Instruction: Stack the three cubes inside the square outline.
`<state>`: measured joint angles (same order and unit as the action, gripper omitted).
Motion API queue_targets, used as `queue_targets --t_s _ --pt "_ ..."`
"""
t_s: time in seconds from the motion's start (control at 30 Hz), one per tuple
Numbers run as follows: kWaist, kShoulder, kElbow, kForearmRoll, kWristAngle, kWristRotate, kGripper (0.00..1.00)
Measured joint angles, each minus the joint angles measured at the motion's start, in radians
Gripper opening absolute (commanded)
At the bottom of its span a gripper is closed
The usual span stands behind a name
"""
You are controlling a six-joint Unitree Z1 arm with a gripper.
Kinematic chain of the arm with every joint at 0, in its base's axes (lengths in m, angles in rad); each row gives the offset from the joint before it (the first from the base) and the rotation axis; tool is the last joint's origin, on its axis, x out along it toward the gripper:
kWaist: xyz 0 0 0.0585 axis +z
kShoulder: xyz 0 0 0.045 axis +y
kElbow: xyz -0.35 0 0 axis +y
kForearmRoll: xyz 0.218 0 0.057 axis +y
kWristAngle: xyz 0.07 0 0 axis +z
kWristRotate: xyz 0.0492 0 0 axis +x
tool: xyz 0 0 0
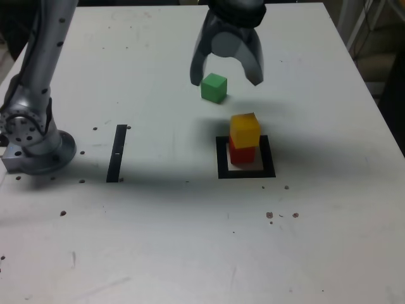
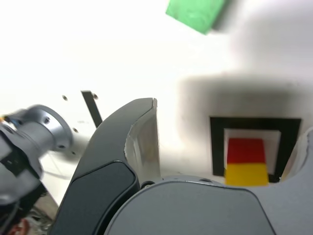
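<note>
While the gripper (image 1: 226, 73) hung wide open and empty above the table (image 1: 158, 240), 2 of the 3 cubes were already stacked: the yellow cube (image 1: 244, 129) sat on the red cube (image 1: 242, 154), and both stood inside the square outline (image 1: 221, 158). To my eye the yellow one was twisted a little off the red one's edges, though it looked settled. That left 1 step, by my reckoning: the green cube (image 1: 214, 87) lay alone on the bare tabletop, well apart from the stack and farther from the camera, just below the gripper's spread fingers. I judged the arm was lining up to take it, with nothing yet touched.

From the exterior view I could see the arm's base (image 1: 35, 142) on that view's left and the thin black strip (image 1: 117, 153) between it and the outline, plus the gripper's height over the green cube. From the wrist view I got the stack from above, the outline's pale centre around the red cube, 1 finger (image 2: 142, 142) close up, and the green cube (image 2: 195, 12) cut off at the frame's edge.
</note>
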<state>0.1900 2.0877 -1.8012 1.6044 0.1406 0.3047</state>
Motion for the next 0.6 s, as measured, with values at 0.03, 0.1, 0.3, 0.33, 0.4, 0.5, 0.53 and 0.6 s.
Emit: queue_targets --t_s 0.03,0.1,0.3,0.33,0.4,0.5,0.53,0.6 --pt "0.012 -0.002 0.007 -0.001 0.008 0.018 0.99" --pt "0.036 -0.008 0.026 -0.005 0.026 0.056 0.99" --pt "0.083 -0.029 0.062 -0.03 0.09 0.206 0.99" --pt "0.092 -0.032 0.064 -0.039 0.1 0.242 0.99" --pt "0.103 -0.036 0.072 -0.055 0.111 0.301 0.99" --pt "0.128 -0.037 0.095 -0.08 0.117 0.387 0.99" --pt "0.139 -0.037 0.101 -0.089 0.117 0.41 0.99" --pt "0.162 -0.037 0.112 -0.113 0.117 0.453 0.99"
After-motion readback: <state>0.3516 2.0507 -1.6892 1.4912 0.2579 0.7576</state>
